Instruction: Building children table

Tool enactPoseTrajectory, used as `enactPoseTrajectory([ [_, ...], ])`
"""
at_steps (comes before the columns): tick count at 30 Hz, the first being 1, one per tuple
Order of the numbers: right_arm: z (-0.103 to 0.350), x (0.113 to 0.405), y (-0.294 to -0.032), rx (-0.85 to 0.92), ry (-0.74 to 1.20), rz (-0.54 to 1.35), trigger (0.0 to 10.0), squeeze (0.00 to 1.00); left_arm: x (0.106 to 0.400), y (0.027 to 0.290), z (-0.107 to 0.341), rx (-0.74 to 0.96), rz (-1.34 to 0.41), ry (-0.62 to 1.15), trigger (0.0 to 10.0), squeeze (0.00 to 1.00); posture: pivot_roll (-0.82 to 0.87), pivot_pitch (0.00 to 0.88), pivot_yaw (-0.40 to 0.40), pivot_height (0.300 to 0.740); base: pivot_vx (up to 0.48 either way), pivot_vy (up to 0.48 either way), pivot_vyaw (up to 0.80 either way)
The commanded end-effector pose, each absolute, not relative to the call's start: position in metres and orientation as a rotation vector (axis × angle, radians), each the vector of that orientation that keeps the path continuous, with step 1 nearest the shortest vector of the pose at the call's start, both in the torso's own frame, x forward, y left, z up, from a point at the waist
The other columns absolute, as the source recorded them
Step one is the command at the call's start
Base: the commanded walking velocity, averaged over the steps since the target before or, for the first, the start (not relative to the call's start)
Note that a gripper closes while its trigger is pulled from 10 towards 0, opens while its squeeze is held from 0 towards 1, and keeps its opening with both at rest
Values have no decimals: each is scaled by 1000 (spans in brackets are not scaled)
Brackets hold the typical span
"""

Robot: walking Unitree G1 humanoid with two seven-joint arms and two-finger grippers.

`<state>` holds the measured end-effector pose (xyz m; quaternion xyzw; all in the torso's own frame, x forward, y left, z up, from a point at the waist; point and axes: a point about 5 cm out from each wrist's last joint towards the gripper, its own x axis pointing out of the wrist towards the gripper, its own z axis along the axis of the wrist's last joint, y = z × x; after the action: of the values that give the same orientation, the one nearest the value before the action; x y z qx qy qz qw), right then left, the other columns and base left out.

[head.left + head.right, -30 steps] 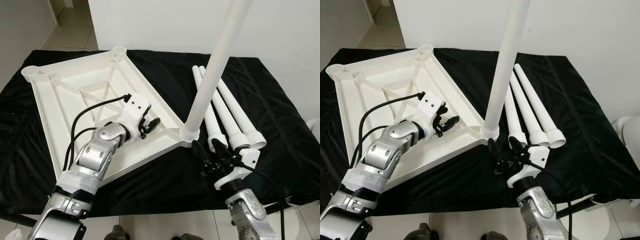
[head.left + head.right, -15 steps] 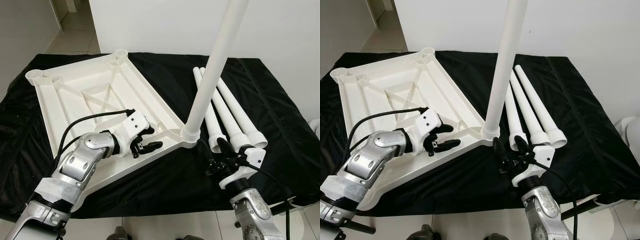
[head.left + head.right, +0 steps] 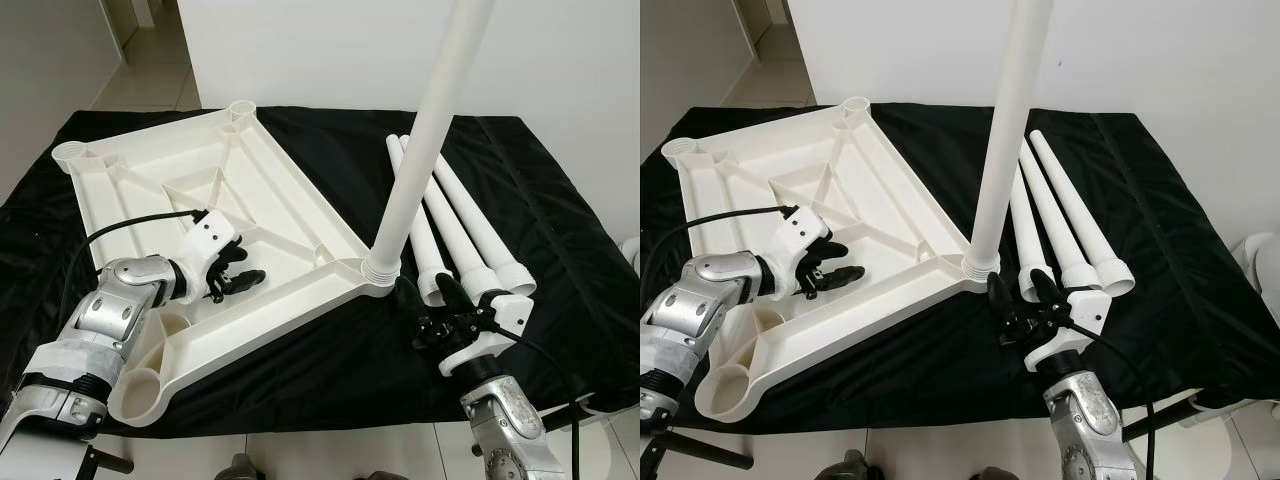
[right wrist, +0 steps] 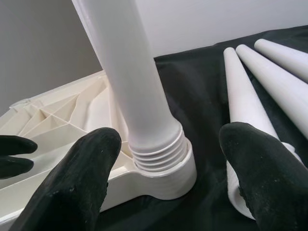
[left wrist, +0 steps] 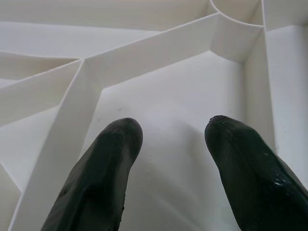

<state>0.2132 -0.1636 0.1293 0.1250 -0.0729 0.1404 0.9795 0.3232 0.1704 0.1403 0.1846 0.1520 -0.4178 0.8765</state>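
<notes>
The tabletop (image 3: 215,205) lies upside down on the black cloth (image 3: 560,250), ribs up, filling the scene from ten o'clock round to the centre. That orientation makes sense to me: the corner sockets face up so legs can be screwed in from above. One leg (image 3: 425,150) already stands upright in the corner socket (image 3: 378,272) nearest the middle, its threads partly showing above the collar, so I judge it not fully seated.

My left gripper (image 3: 238,278) sits at eight o'clock over the underside, fingers parted and holding nothing, hovering above a panel between ribs; I read it as placed to steady the top. My right gripper (image 3: 452,305) is at five o'clock, fingers spread wide and empty, pointing at the base of the standing leg, as the right wrist view confirms.

Three spare legs (image 3: 470,230) lie side by side at two o'clock, wide ends toward me, just beside the right gripper. They crowd that corner, so swinging around the collar risks knocking them.
</notes>
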Motion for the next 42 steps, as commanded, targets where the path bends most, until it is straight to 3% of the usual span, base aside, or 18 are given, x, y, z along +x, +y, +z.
enactPoseTrajectory([
  [1,127,215,-169,231,-140,268,10000,0,319,169,136,383,-918,324,10000,0,-9,3,26,740,0,0,0],
  [15,128,220,-172,218,-150,267,10000,0,301,147,143,154,-1186,253,10000,0,-12,0,27,740,0,0,0],
  [26,127,220,-169,219,-147,270,10000,0,285,131,131,157,-1267,285,10000,0,-14,0,29,740,0,0,0],
  [32,126,220,-169,213,-145,271,10000,0,287,120,125,145,-1211,288,10000,0,-17,0,26,740,0,0,0],
  [42,127,221,-169,209,-145,278,10000,0,301,124,119,208,-1022,326,10000,0,-14,0,18,740,0,0,0],
])
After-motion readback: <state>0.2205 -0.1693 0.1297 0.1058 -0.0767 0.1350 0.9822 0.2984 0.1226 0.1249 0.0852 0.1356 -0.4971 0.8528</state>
